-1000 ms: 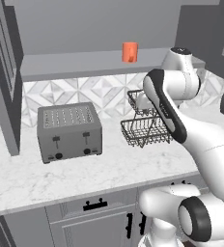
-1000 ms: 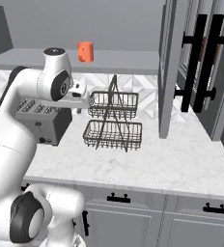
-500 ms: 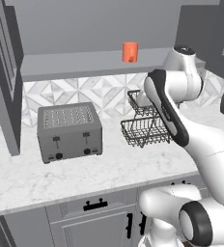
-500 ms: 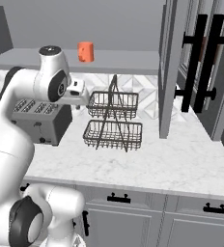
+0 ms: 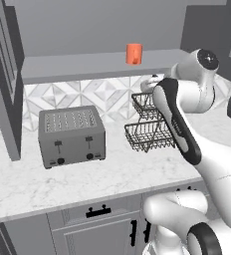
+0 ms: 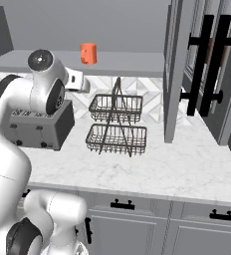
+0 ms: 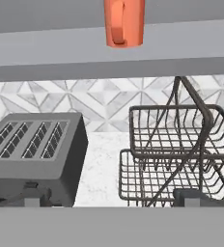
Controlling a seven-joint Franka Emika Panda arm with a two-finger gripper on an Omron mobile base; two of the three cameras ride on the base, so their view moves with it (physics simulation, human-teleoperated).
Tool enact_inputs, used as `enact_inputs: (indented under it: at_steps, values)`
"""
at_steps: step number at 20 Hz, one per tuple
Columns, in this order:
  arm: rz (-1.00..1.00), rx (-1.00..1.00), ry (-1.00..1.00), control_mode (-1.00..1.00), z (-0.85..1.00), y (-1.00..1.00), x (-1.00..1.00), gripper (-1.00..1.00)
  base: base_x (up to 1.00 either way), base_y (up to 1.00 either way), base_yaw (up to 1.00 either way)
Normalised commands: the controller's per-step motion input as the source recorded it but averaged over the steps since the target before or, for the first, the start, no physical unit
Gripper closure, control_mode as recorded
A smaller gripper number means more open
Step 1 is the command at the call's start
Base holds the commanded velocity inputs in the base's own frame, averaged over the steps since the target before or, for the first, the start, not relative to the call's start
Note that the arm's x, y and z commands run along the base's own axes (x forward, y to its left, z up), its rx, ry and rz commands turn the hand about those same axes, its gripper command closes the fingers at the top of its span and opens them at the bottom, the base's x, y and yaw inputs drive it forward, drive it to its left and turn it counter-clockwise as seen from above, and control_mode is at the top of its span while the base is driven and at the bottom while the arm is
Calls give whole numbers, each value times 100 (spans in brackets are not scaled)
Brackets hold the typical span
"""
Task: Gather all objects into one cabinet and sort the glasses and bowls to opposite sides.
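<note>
The small orange-red rounded vessel [image 5: 134,53] stands upright on the flat grey shelf [image 5: 77,66] of the open grey wall cabinet, in the upper middle of the left base view; in the right base view the same vessel [image 6: 88,53] sits in the upper left, well left of the dark grey cabinet door [image 6: 173,69] that hangs open at the right; in the hand view it [image 7: 124,21] shows at the top centre, its handle facing the camera, standing near the shelf's front edge [image 7: 109,60].

The claw [image 6: 77,82] is held up at the end of the white arm, just below the shelf's edge and slightly left of the vessel in the right base view, near it but apart from it; whether its fingers are spread or pressed together cannot be told; nothing shows between them.

On the white marble desk [image 5: 112,174] below, a grey four-slot toaster [image 5: 71,135] stands in the left middle of the left base view; a dark two-tier wire basket rack [image 5: 150,127] stands just right of it, against the patterned tile wall; in the hand view the toaster [image 7: 34,154] lies lower left and the rack [image 7: 179,154] lower right.
</note>
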Motion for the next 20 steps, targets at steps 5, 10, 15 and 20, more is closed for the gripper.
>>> enact_inputs:
  at_steps: [5,10,15,20]
  values:
    - [-6,3,-23,-100,77,14,43,-100,0,0,0]
    - [-8,3,-4,-100,72,21,29,-100,0,0,0]
    - [-6,0,-6,-100,50,16,31,-100,0,0,0]
    - [-4,0,0,-100,18,-2,23,-100,0,0,0]
